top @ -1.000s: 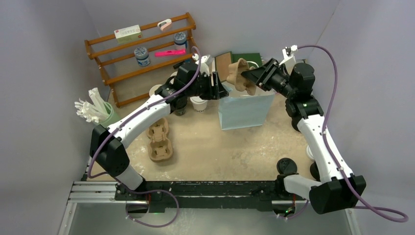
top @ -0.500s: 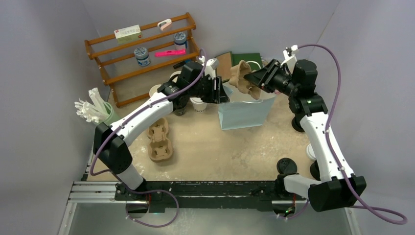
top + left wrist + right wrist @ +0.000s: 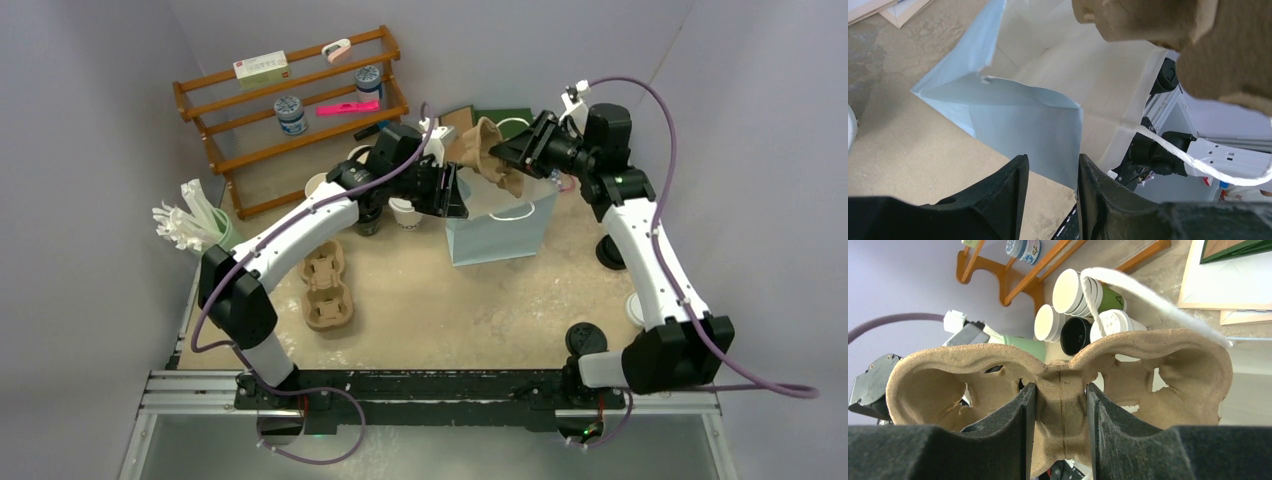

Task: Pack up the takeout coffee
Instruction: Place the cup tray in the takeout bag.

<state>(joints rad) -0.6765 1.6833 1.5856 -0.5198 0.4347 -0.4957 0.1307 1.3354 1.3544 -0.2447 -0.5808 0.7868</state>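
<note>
The takeout coffee stands behind my left arm: a white-lidded cream cup (image 3: 404,210) (image 3: 1118,322) and a black cup (image 3: 368,222) (image 3: 1075,335). My right gripper (image 3: 505,155) (image 3: 1060,387) is shut on the middle ridge of a brown pulp cup carrier (image 3: 488,150) (image 3: 1148,370), held on edge above the open light-blue paper bag (image 3: 500,230) (image 3: 1023,115). My left gripper (image 3: 452,195) (image 3: 1053,160) is open at the bag's left rim. A corner of the bag's wall hangs between its fingers, against the right one. The carrier (image 3: 1148,25) hangs over the bag's mouth.
A second pulp carrier (image 3: 327,288) lies on the table at the left. Lidless cream cups (image 3: 1070,290) are stacked by the wooden shelf (image 3: 290,110). A green holder of white sticks (image 3: 195,228) stands far left. Black lids (image 3: 587,340) lie at the right. The bag's white cord handle (image 3: 1148,295) crosses above the carrier.
My right arm has kept the carrier over the bag's mouth. My left gripper has moved right onto the bag's rim and its jaws have narrowed.
</note>
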